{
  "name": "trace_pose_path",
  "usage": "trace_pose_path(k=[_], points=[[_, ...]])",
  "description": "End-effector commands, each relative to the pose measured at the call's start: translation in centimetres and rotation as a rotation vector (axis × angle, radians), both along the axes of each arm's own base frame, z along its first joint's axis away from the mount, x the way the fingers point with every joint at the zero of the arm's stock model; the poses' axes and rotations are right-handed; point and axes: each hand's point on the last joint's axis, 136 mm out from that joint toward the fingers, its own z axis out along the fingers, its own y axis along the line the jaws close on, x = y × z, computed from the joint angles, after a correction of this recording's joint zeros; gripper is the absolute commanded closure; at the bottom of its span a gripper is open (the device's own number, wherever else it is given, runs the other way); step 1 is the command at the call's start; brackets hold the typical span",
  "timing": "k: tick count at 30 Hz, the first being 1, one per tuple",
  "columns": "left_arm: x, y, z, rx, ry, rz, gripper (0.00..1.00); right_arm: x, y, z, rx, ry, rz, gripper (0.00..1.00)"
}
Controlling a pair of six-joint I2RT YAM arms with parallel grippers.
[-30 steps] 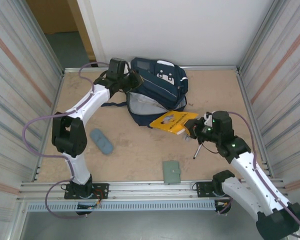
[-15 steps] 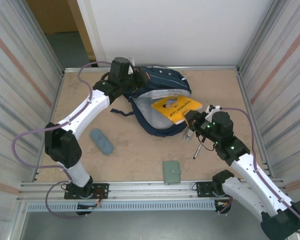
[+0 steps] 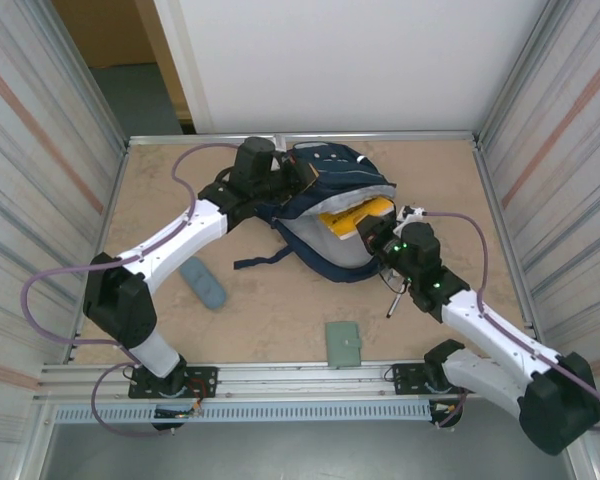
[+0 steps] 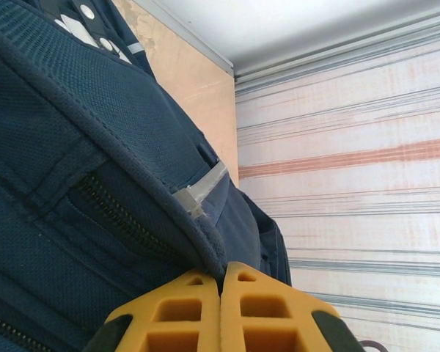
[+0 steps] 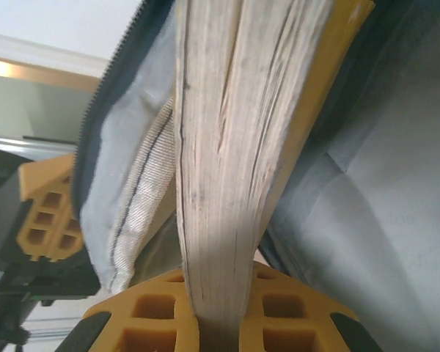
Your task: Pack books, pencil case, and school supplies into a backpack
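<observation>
I'm loading the yellow paperback [image 3: 352, 214] into the backpack [image 3: 330, 165].
The right claw [image 5: 218, 312] is clamping it, the left claw [image 4: 221, 279] pinching the rim [image 4: 199, 233]; deeper push next.

Readable text in the scene: none.
You will find no word, brand or number clear enough to read: the dark marks on the cover of the yellow book [image 3: 358, 213] are too small from above, and the small pale patch on the backpack [image 3: 332, 168] is blurred.
</observation>
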Motion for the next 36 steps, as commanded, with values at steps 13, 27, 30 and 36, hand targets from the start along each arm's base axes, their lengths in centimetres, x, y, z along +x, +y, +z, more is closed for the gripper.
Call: trace_pose_path(k=[13,27,30,36], points=[[-0.3,0.4,4.9,-0.103,-0.136,-0.041,1.0,4.4,5.7,1.5,0.125,-0.208,0.066,1.0],[0.3,1.2,4.7,-0.104,-0.137,-0.024,1.0,7.1,6.2,-8.2,0.143,0.087,-0.084,1.0],[0.4,1.6,4.3,-0.112,-0.126,-0.018,1.0,7.7,6.1,-9.9,0.181,0.162,-0.107,0.98],[0.6,2.9,3.8,-0.107,-0.117,0.005,1.0,8.4,6.3,-12.7,0.245,0.275,-0.128,0.91]])
